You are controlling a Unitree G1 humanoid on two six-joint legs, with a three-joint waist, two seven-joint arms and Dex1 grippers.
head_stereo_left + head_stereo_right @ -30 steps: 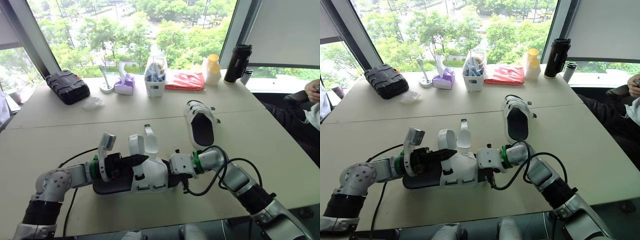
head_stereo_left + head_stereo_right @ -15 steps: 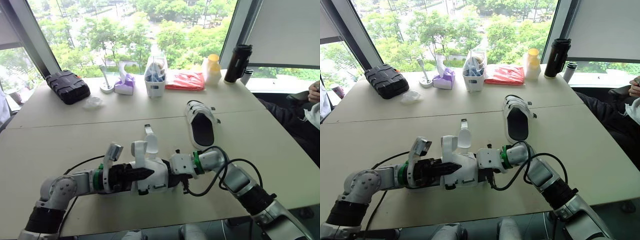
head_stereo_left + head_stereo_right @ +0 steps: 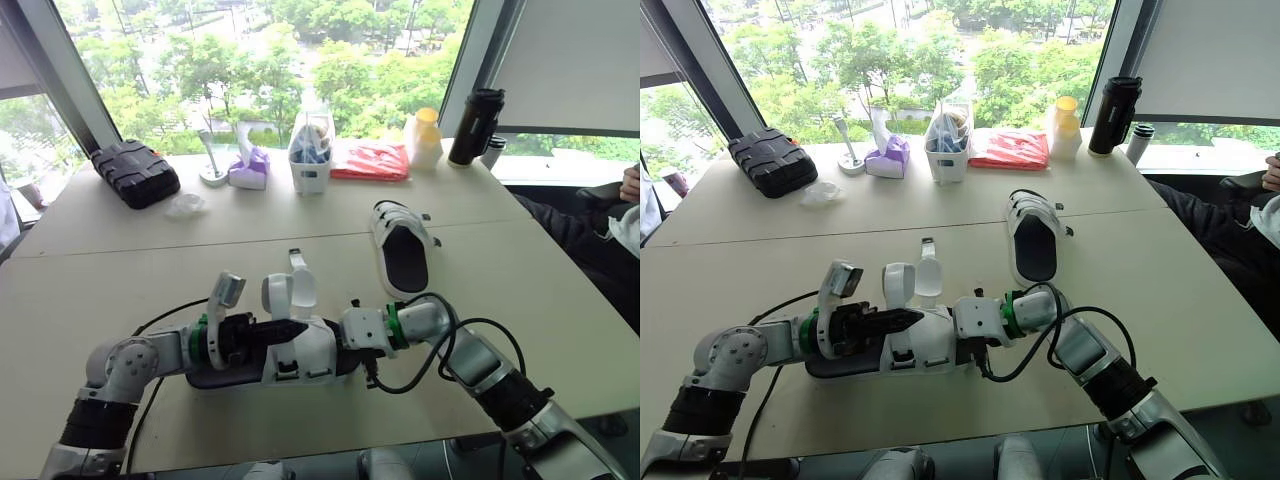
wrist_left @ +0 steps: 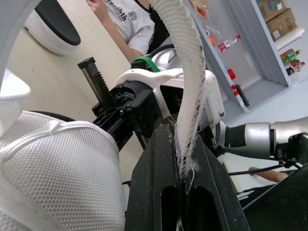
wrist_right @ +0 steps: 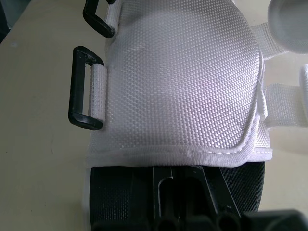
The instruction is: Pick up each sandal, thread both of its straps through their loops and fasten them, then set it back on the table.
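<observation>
Where the held sandal (image 3: 300, 350) lies: lengthwise between the two grippers, black sole down at the table (image 3: 120, 260); whether it rests on the top or hangs just off it, I cannot tell.
Left gripper (image 3: 288, 327): fingers (image 4: 154, 183) pressed together on a white strap (image 4: 185, 86), which stands up out of the fingertips and curves away over them.
Right gripper (image 3: 345, 338): fingers (image 5: 166, 192) shut on nothing, over the end of the black sole, with the white mesh upper just past the fingertips.
Loops (image 5: 84, 89): two black loops on short white tabs, off to one side of the right fingers; the nearer one is unthreaded.
Second sandal (image 3: 402, 255): flat on the table, sole down, well apart from both grippers, out beyond the right fingers.
</observation>
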